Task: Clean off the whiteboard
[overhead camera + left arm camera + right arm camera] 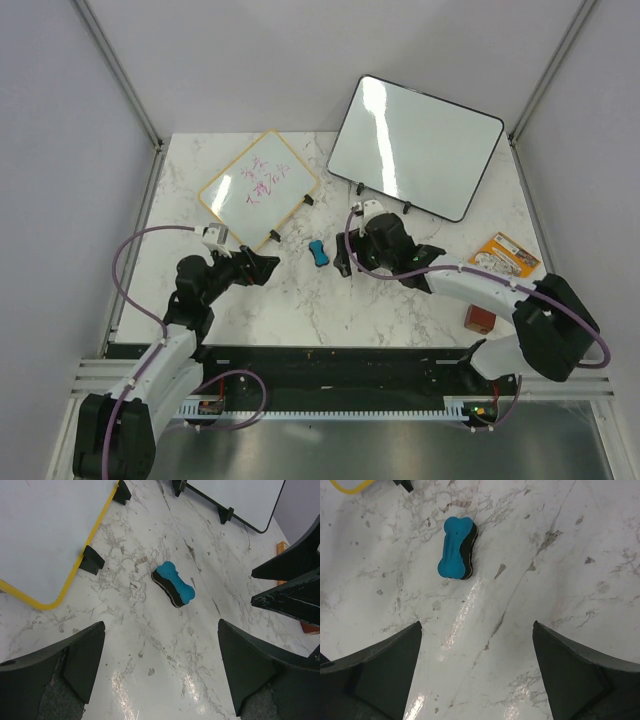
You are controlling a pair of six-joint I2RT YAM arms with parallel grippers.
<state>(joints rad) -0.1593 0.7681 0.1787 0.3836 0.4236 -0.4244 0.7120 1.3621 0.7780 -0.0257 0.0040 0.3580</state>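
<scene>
Blue eraser (457, 547) lies on the marble tabletop (300, 310) between both sets of jaws, blue face up and black pad underneath. It sits ahead of the right jaws and slightly left of their midline, and ahead of the left jaws near centre. Left jaws are apart and empty. Right jaws are also apart and empty.

The step looks like grabbing the eraser. Shift the right jaws left to centre on its narrow waist, with the long axis running along the gap. Go low so the fingers take the blue body, not just the pad, and keep the pad down for wiping.

The whiteboard (258, 188), with its yellow frame, is ahead-left of the left jaws, corner and black clips near. The black-framed board (415, 147) is beyond the right jaws.

The pink-red handwriting is unreadable. Print on the orange packet (505, 253) is too small to read. No brand shows on the eraser.
</scene>
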